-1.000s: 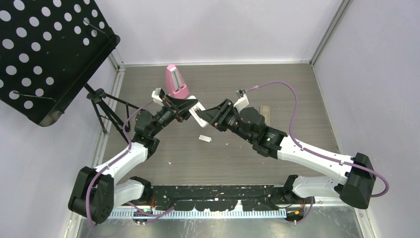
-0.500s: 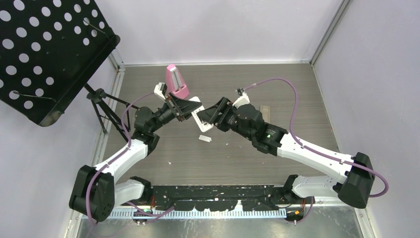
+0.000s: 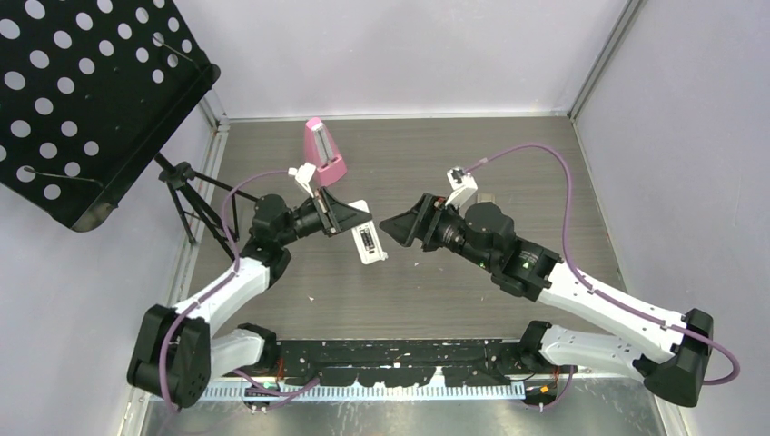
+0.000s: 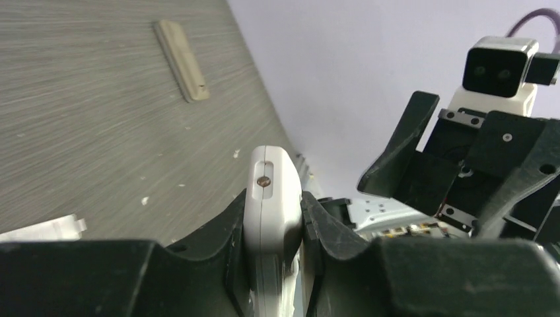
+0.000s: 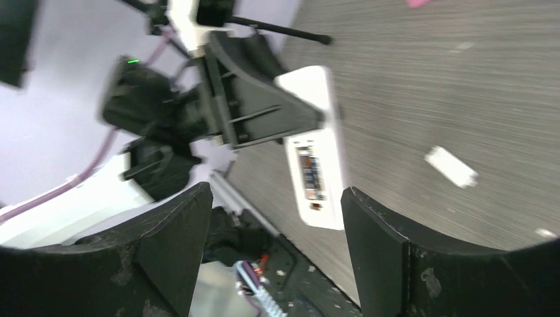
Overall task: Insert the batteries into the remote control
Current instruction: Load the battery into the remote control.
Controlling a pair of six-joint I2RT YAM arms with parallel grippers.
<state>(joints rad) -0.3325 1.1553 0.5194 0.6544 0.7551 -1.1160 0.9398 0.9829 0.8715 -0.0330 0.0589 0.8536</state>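
Note:
The white remote control [image 3: 365, 242] is held at one end by my left gripper [image 3: 348, 221], above the table's middle. Up close, the left wrist view shows both fingers pressed on the remote's [image 4: 267, 191] sides. Its open compartment [image 5: 309, 173] faces up and shows dark shapes, too blurred to tell whether they are batteries. No loose batteries are in view. A short way to the remote's right, my right gripper [image 3: 392, 227] stands wide open and empty, its jaws [image 5: 274, 218] facing the remote.
A small white cover piece [image 5: 451, 166] lies on the table below the remote. A beige strip [image 4: 181, 59] lies further right, by the right arm. A pink object [image 3: 324, 150] stands at the back. A black perforated music stand [image 3: 82, 100] fills the left corner.
My right gripper has opened, let go of the remote and drawn back to the right. The left gripper has swung the remote forward, with its compartment now facing up.

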